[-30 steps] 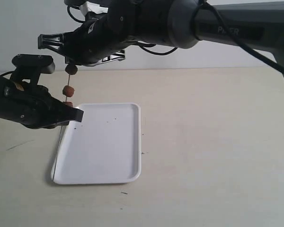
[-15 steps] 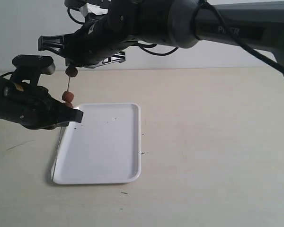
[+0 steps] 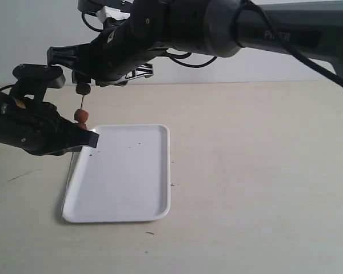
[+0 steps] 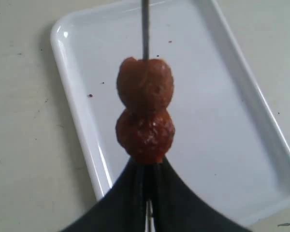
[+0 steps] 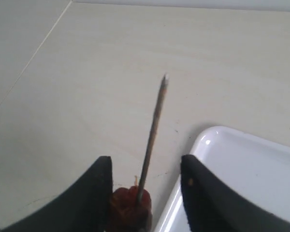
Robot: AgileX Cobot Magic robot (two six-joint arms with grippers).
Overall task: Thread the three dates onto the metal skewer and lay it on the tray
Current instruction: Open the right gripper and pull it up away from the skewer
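Last date has to go straight down the rod
My left gripper (image 3: pixel 90 139) is clamped on the metal skewer (image 4: pixel 145 29), holding it upright over the far corner of the tray (image 3: pixel 167 171), out toward the bench's left edge. Two dates (image 4: pixel 145 111) sit stacked and touching just above those fingers. The third date (image 5: pixel 130 205) is higher up, on the skewer just below my open right gripper (image 5: pixel 146 162) fingers. I reckon the push runs down the skewer's length

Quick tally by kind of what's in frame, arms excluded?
dates: 3 (two touching, one apart)
skewer: 1
tray: 1
Total: 5
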